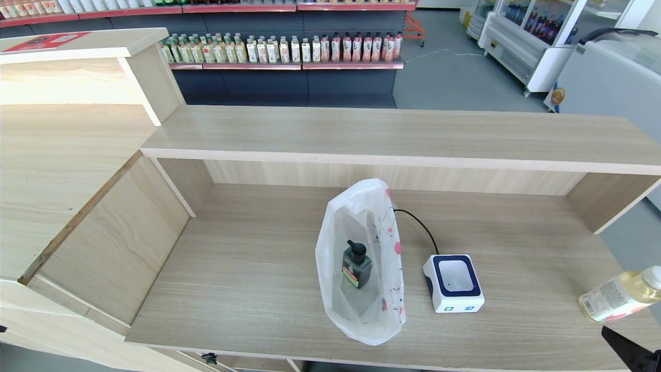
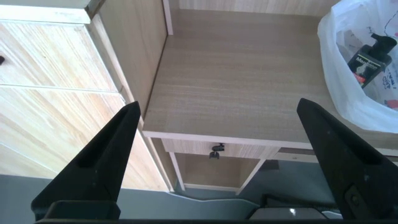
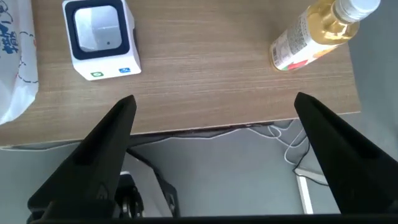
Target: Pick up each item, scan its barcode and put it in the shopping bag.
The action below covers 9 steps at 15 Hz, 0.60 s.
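On the bench (image 1: 248, 279), a dark bottle (image 1: 356, 266) stands in the shopping bag (image 1: 330, 274) beside the scanner (image 1: 453, 283), left fingers (image 2: 106, 155) and right fingers (image 3: 336, 149) spread empty, so the next step is probably grasping the yellow bottle (image 1: 622, 295) standing at the right end.

Bright, even indoor light, soft shadows on the counter (image 1: 248, 279), wide-angle bending at edges.
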Available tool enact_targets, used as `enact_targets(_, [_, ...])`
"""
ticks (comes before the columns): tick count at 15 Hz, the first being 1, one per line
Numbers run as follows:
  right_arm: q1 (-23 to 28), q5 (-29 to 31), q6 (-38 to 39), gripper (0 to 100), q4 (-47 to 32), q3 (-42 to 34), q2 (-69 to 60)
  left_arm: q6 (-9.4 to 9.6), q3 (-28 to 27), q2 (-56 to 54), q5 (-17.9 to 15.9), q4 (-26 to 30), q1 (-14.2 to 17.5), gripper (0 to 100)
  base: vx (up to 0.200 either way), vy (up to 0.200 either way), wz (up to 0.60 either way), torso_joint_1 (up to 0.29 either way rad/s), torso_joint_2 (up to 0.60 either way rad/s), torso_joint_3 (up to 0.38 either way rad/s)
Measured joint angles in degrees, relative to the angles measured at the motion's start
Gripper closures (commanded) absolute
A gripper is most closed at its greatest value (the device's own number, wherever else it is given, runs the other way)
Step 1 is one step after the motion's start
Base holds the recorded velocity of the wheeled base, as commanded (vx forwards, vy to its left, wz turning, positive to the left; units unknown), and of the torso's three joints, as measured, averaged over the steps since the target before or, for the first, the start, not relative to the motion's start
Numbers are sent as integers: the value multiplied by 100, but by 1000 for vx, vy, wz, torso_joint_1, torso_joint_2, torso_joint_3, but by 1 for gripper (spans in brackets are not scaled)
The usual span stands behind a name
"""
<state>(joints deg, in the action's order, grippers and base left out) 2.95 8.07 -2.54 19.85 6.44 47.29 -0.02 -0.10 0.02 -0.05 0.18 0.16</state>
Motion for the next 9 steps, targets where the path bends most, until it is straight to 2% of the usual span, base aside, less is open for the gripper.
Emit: enact_targets(9, [-9,-22,18,0,-30,174,-219,10,0,0,2,0,6,0,0,-200,0,1,4,2])
